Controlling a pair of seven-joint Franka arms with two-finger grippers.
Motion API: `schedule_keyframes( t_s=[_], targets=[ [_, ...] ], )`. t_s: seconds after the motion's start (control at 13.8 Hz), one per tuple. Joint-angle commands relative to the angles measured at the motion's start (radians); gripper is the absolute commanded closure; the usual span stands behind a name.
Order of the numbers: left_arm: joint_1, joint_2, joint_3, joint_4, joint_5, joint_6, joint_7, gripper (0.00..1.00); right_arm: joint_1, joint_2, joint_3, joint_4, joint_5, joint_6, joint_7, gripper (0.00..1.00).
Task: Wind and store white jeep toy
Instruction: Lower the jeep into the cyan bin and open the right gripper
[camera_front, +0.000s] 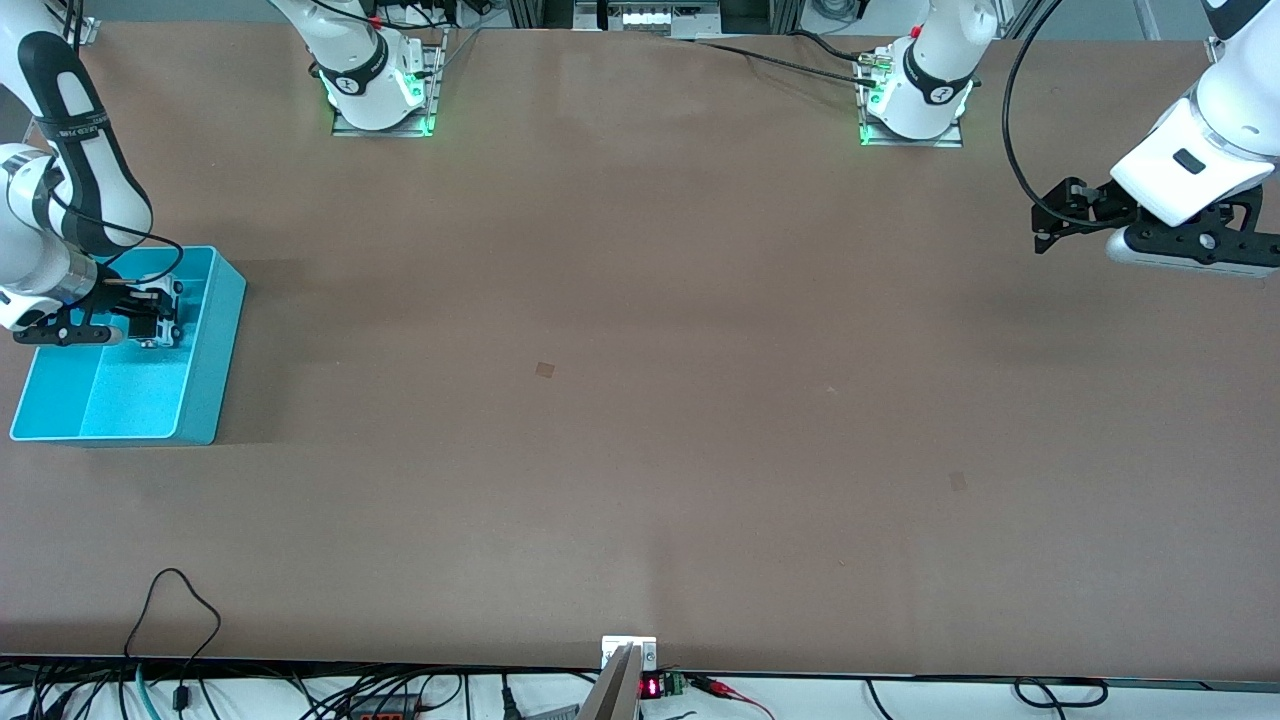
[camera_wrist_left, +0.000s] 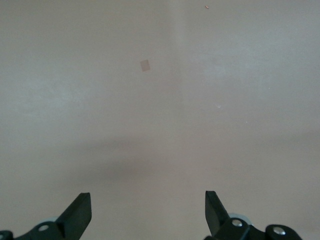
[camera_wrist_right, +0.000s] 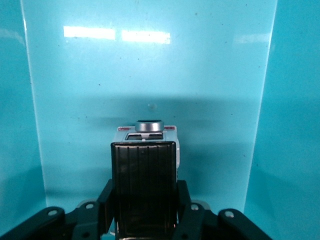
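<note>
Down at the right arm's end of the table, the right gripper (camera_wrist_right: 145, 212) had the white jeep toy (camera_wrist_right: 144, 165) pinched by its flanks, inside the cyan bin (camera_front: 215, 330), low near the floor at the end farther from the front camera. It looked light, hard and glossy to me, likely to slip if squeezed anywhere but the flat sides by the ribbed roof. Meanwhile the left gripper (camera_wrist_left: 148, 212) waited, fingers spread wide and holding nothing, above bare table (camera_front: 640, 400).

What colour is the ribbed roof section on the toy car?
Black, on the white toy car; clearest in the right wrist view.
</note>
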Motion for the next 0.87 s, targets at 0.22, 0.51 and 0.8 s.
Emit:
schedule_keyframes(
  t_s=[0.22,0.51,0.8],
  targets=[
    [0.006,-0.025,-0.006,-0.013,-0.019,-0.016,-0.004,0.00,0.016,-0.087,0.036,0.007,-0.016,-0.049,0.006,0.00],
    [0.006,-0.025,-0.006,-0.013,-0.019,-0.022,-0.006,0.00,0.018,-0.204,0.131,0.023,-0.007,-0.152,0.003,0.00],
    [0.006,-0.022,-0.006,-0.003,-0.019,-0.022,-0.004,0.00,0.019,-0.268,0.248,0.110,0.135,-0.316,0.017,0.00]
  ],
)
